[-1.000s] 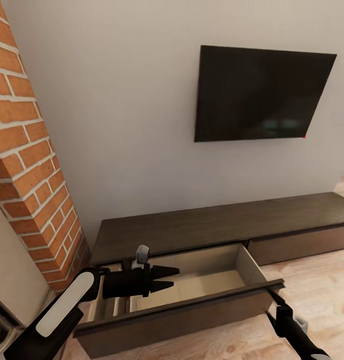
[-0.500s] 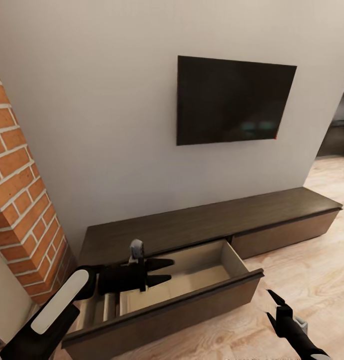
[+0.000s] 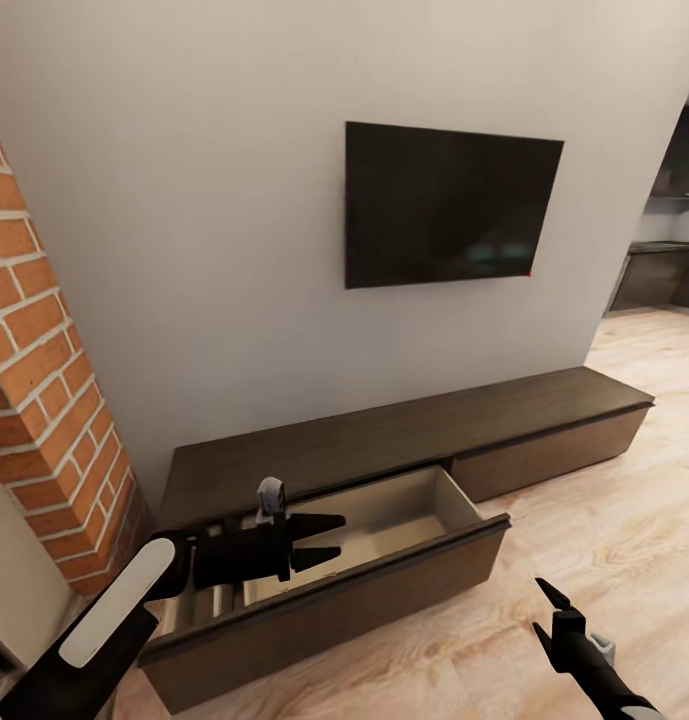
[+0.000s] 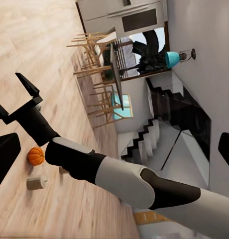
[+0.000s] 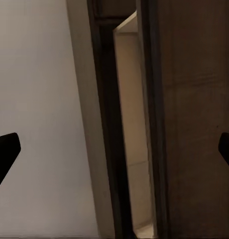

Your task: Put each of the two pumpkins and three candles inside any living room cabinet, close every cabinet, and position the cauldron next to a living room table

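Here the dark brown cabinet (image 3: 404,440) shows one pale drawer (image 3: 384,530) open; both grippers' jaws spread empty

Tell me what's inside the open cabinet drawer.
The open drawer shows bare pale wood. Its left end sits hidden behind the left gripper, and the near floor behind the drawer front.

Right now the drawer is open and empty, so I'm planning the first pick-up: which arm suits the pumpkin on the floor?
Probably the right: its gripper hangs open above the floor near the pumpkin, while the left gripper hovers over the open drawer.
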Controlling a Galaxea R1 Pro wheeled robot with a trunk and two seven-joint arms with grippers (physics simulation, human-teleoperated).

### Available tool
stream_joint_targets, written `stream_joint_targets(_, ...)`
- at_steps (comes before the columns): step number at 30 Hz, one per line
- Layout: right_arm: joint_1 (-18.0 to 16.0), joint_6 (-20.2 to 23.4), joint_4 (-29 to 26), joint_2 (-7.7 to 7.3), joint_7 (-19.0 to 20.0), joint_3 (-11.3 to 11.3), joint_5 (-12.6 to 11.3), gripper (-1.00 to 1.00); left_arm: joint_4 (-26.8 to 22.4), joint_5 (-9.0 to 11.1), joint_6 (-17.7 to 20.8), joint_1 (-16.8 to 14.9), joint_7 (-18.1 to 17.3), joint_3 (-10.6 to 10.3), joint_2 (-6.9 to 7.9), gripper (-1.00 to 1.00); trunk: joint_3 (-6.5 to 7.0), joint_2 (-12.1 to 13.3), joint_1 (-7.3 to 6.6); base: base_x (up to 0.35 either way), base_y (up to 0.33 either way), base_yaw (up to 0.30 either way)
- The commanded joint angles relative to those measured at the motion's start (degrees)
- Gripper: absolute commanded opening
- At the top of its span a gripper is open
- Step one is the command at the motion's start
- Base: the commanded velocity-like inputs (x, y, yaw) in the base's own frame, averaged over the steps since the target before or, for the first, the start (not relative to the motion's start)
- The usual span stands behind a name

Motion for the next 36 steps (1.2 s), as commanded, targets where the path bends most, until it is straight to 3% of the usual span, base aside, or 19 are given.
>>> stream_joint_targets(1,-0.04,0.63,0.04,-0.03,0.03,-0.33,-0.20,1.00,0.03,-0.49,0.02,-0.05,-0.59,-0.06,0.04,1.00,-0.05,-0.03,-0.04,-0.280,0.122,-0.007)
stream_joint_targets(8,-0.04,0.76,0.03,-0.11,0.19,-0.26,-3.38,1.00,0.03,-0.50,0.02,-0.05,-0.59,-0.07,0.05,1.00,-0.11,-0.03,-0.04,-0.276,0.144,-0.034)
stream_joint_targets(21,0.21,0.81,1.14,-0.31,0.26,-0.19,-3.68,1.00,0.03,-0.50,0.02,-0.05,-0.59,-0.47,-0.13,1.00,0.06,-0.03,-0.04,-0.219,0.123,0.013)
stream_joint_targets(36,9.73,0.92,3.34,-2.74,-1.64,0.01,-3.27,1.00,0.03,-0.50,-0.02,-0.05,-0.56,-0.85,-0.46,1.00,-0.71,-0.03,-0.04,-0.274,0.047,0.053)
